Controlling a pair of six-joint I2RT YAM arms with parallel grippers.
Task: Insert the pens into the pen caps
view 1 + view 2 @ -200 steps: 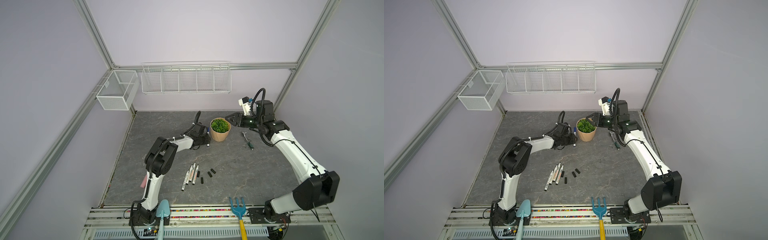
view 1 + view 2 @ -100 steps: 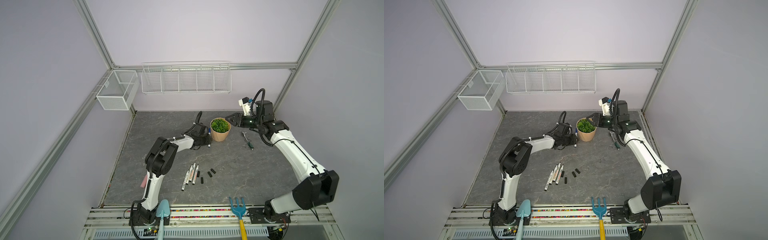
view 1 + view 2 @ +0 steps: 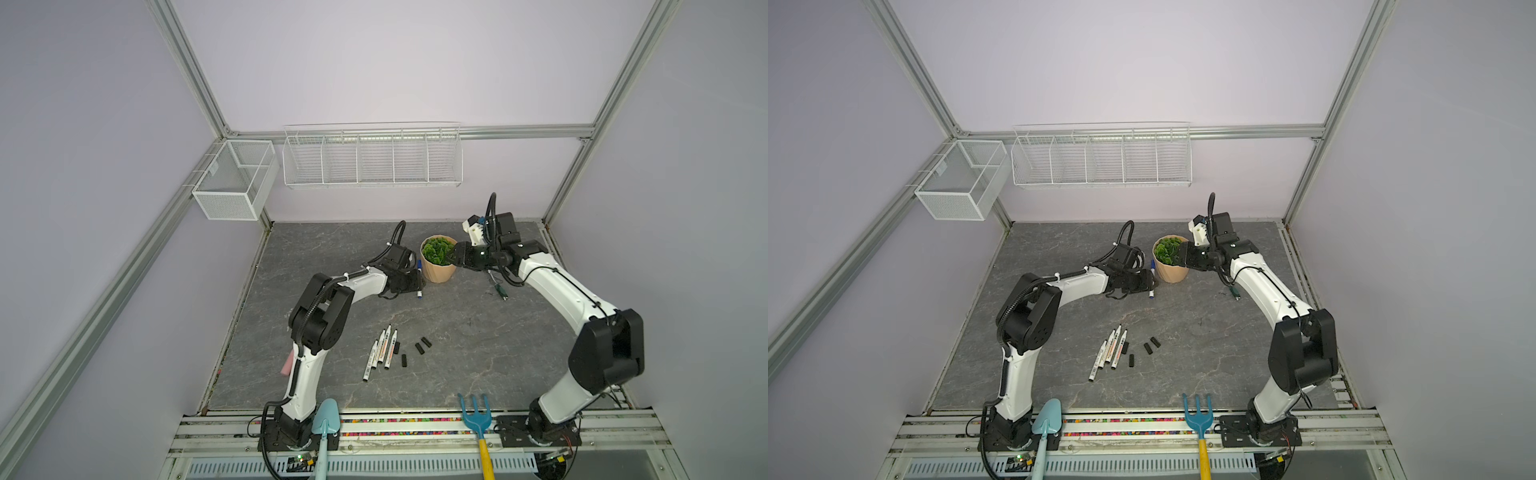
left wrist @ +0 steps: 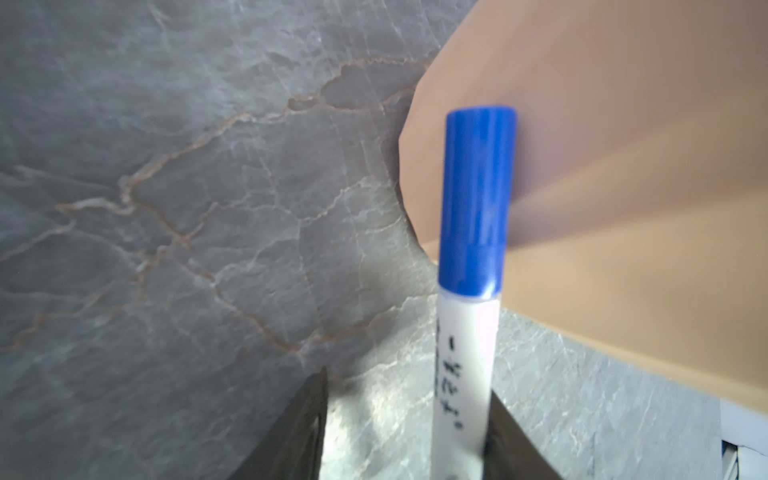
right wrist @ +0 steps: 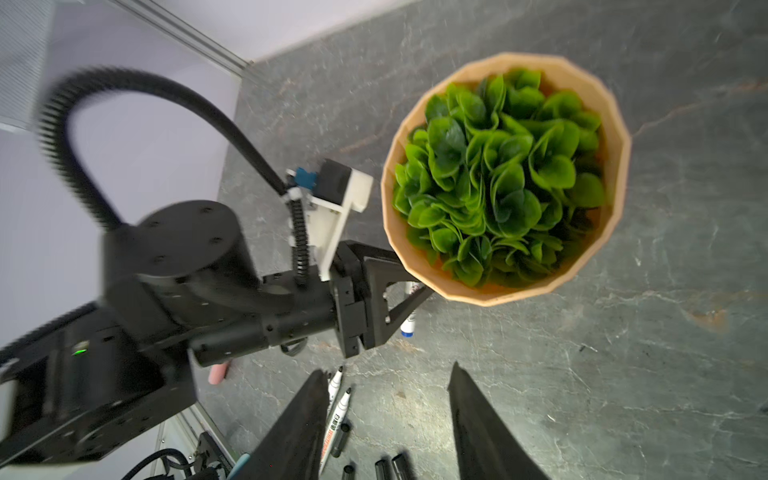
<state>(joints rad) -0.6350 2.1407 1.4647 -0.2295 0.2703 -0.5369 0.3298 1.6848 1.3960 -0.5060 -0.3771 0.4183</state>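
Observation:
A white pen [image 4: 465,374] wearing a blue pen cap [image 4: 478,199] lies between the jaws of my left gripper [image 4: 407,386]. It rests against one finger and stands clear of the other, so the gripper is open. This blue pen [image 3: 419,278] [image 3: 1152,278] sits low beside the plant pot [image 3: 438,272]. Several uncapped black-tipped pens [image 3: 382,351] [image 3: 1112,351] lie side by side mid-table, with several black pen caps [image 3: 419,347] [image 3: 1150,345] just to their right. My right gripper [image 3: 455,255] [image 5: 387,370] hangs open and empty above the pot's right side.
The tan pot's rim [image 5: 619,137] surrounds green leaves. A green-handled metal tool [image 3: 500,289] lies under the right arm. A blue spade [image 3: 324,424] and a blue fork [image 3: 476,415] hang at the front rail. A pink object [image 3: 286,368] lies by the left arm's base.
The left jaws have parted a little around the blue pen. The right jaws have narrowed slightly. The left arm stays in nearly the same place, but the right arm has moved left and its gripper a little toward the front.

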